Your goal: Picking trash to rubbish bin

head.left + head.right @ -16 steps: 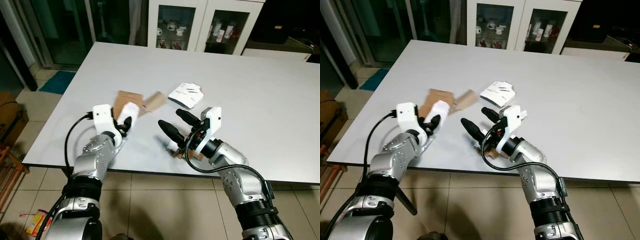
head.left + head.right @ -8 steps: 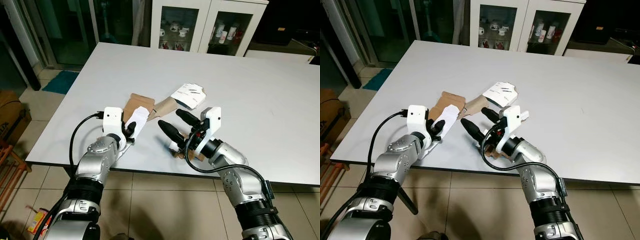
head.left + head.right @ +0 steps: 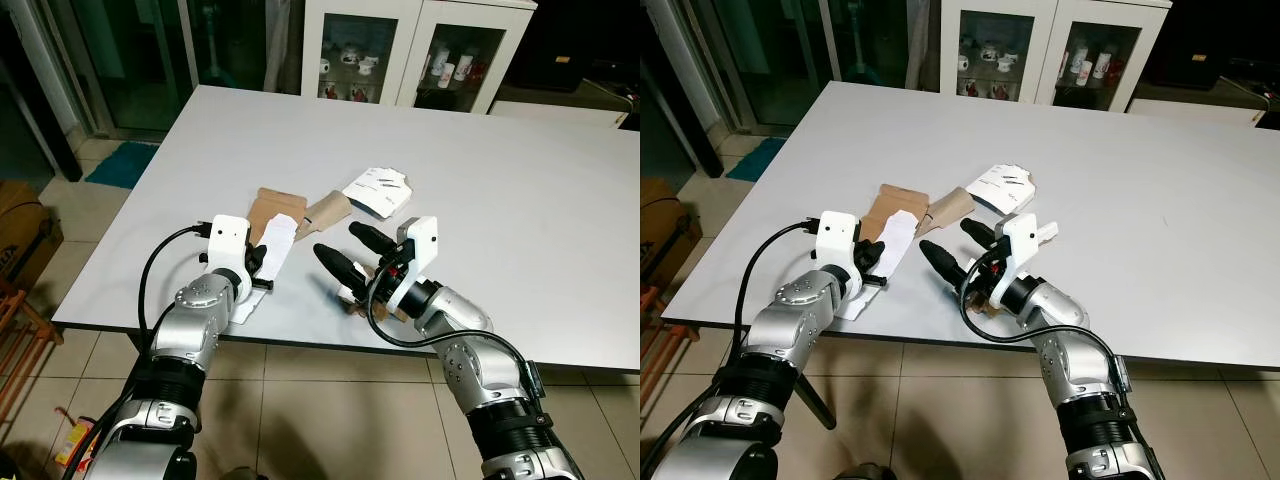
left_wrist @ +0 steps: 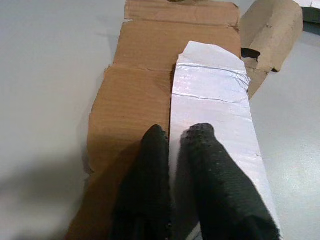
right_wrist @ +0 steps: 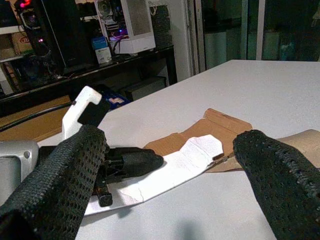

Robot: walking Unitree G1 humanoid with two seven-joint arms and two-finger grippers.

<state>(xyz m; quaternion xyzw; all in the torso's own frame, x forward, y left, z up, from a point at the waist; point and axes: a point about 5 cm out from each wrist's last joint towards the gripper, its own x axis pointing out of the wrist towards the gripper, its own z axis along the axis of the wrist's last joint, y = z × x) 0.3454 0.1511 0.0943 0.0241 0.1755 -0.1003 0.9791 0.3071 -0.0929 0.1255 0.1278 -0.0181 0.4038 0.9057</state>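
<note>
The left gripper is clenched on a white strip of paper, its two black fingers pinching the strip's middle close together. The strip runs away from the fingers and lies across a flat piece of brown cardboard on the white table, near the table's front edge. Just beyond the cardboard sits a crumpled brown cardboard piece, touching or nearly touching its far corner.

The right gripper hovers just to the right of the strip, its fingers spread wide with nothing between them. In the right wrist view the two fingers frame the left gripper, the white strip and the cardboard beyond. Under the right wrist, at the table edge, a small brown scrap shows; what it is cannot be told.

Farther back on the table, beside the crumpled piece, lies a white paper packet with dark printed lines on it, too small to read.

Behind the table stands a white glass-door cabinet holding cups and bottles whose labels cannot be read. On the tiled floor at the lower left lies a small yellow and red wrapper, its print unreadable.
</note>
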